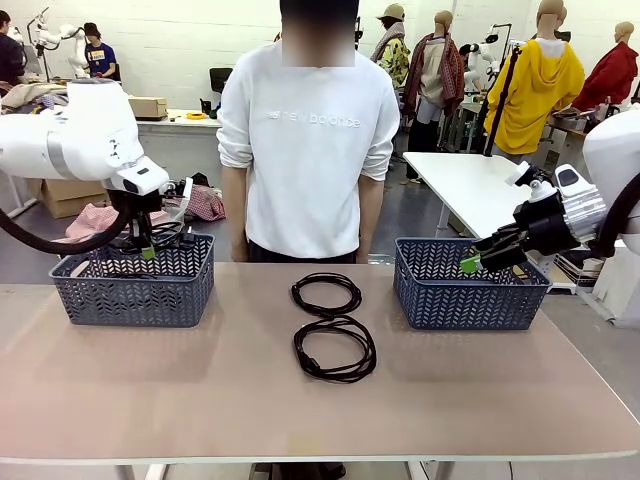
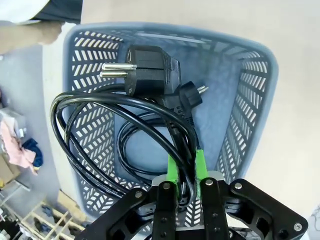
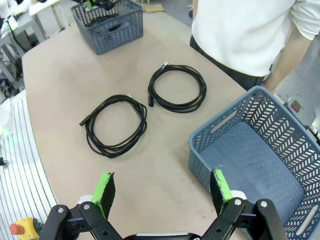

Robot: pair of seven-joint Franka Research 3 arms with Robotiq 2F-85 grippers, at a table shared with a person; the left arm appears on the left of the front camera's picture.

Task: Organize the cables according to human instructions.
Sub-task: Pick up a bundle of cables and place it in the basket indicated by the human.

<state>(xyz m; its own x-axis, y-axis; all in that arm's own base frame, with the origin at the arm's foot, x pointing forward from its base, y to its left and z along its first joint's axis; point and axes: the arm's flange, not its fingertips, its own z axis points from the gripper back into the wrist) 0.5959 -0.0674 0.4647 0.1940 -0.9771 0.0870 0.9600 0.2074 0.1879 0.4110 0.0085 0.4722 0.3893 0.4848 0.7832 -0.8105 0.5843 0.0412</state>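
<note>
the person point(image 1: 308, 140) in the white top stands at the far side of the table point(image 1: 150, 380), and everything sits around them. to the person's side where the robot's left arm comes in there's the left basket point(image 1: 130, 290), grey-blue with a slotted wall. the left tool point(image 1: 148, 250) hangs over it, clenched on a black cord. from the wrist you can see the green pads point(image 2: 172, 167) pinching a few strands of the held cord point(image 2: 150, 70), its loop dangling above the basket's inside, with the big two-pin plug and a smaller plug beside it at the top of the bunch. under that loop a second cord point(image 2: 121, 145) lies coiled on the basket's floor.

straight in front of the person, on the bare table, two more cords lie flat: the far coil point(image 1: 325, 276) closer to the person, the near coil point(image 1: 337, 378) just behind it towards the robot, the two loops touching or nearly so.

on the person's other side stands the right basket point(image 1: 470, 295), with nothing in the part the wrist camera sees. the right tool point(image 1: 478, 260) hovers at its outer rim, released, fingers spread wide and grasping nothing.
</note>
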